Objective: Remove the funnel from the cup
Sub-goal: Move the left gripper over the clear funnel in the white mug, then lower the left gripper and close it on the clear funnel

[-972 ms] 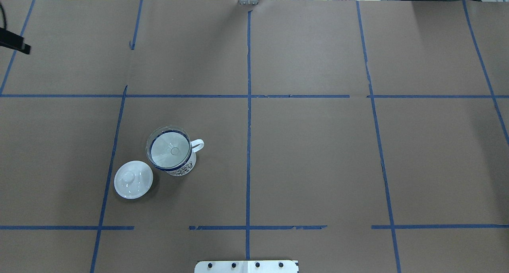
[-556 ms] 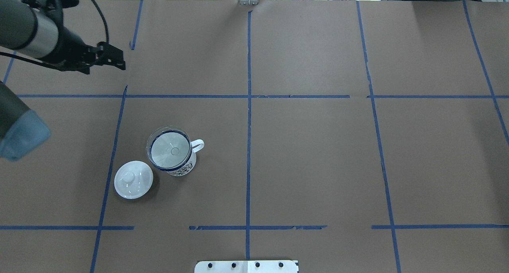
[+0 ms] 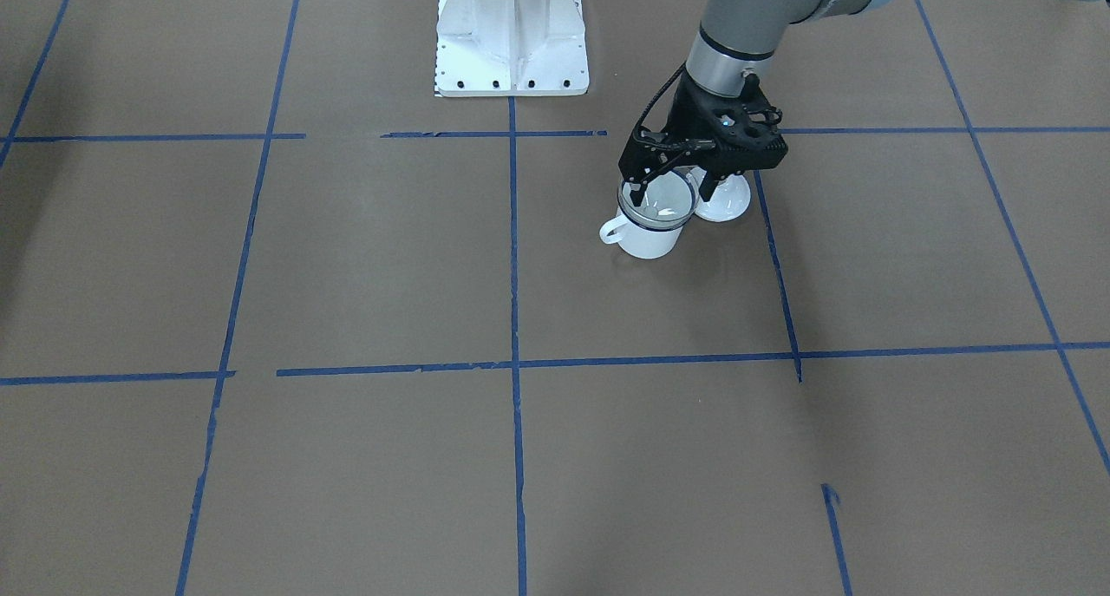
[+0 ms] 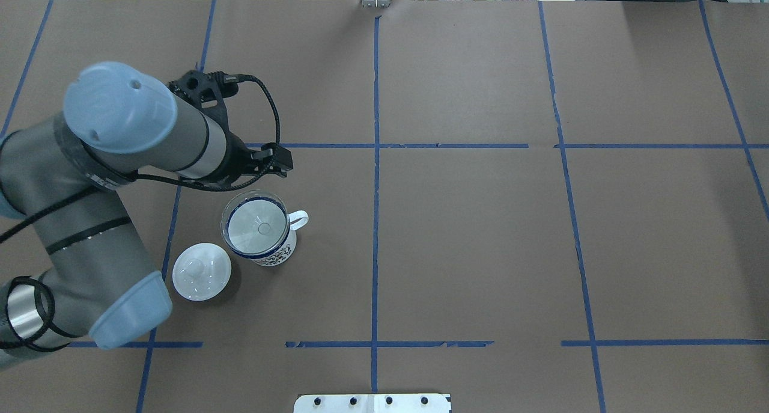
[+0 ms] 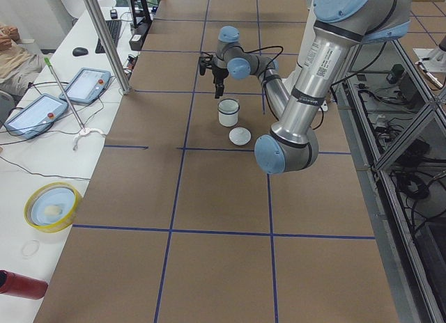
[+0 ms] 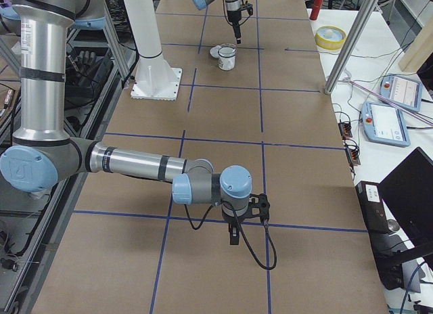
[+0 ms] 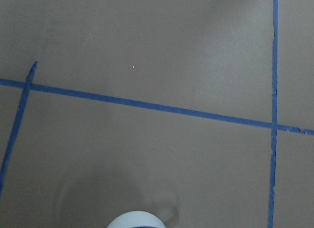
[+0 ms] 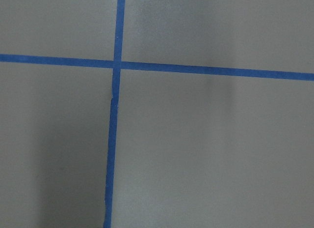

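One funnel (image 4: pixel 256 225) in cup (image 4: pixel 274 255) | left hand (image 3: pixel 670 197) above, apart, fingers spread

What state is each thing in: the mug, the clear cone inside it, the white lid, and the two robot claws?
Clear cone-shaped funnel: seated in the mug, not yet lifted.
White enamel mug with dark blue rim: upright on the table.
White round lid with knob: off, lying knob-up beside the mug.
Left gripper: open, above the mug, holding nothing.
Right gripper: far from the mug; open or shut cannot be told.
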You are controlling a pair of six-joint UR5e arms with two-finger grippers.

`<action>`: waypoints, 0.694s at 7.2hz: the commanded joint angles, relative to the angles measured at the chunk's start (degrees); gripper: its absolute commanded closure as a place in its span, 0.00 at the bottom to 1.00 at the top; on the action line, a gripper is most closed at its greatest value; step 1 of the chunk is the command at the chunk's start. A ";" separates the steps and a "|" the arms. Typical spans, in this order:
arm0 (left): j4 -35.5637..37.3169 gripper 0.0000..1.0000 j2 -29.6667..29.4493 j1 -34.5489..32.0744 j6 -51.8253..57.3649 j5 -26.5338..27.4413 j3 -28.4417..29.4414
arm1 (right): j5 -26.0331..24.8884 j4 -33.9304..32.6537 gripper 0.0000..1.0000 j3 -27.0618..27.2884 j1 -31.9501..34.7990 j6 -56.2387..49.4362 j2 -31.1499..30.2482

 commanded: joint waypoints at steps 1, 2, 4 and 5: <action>-0.03 0.01 -1.09 3.47 -2.09 1.03 2.13 | 0.00 0.00 0.00 0.00 0.00 0.00 0.00; -0.12 0.01 -2.06 3.74 -2.19 1.99 3.89 | 0.00 0.00 0.00 0.00 0.00 0.00 0.00; -0.12 0.07 -2.68 4.88 -2.19 2.17 5.05 | 0.00 0.00 0.00 0.00 0.00 0.00 0.00; -0.12 0.14 -2.68 5.14 -2.19 2.43 5.13 | 0.00 0.00 0.00 0.00 0.00 0.00 0.00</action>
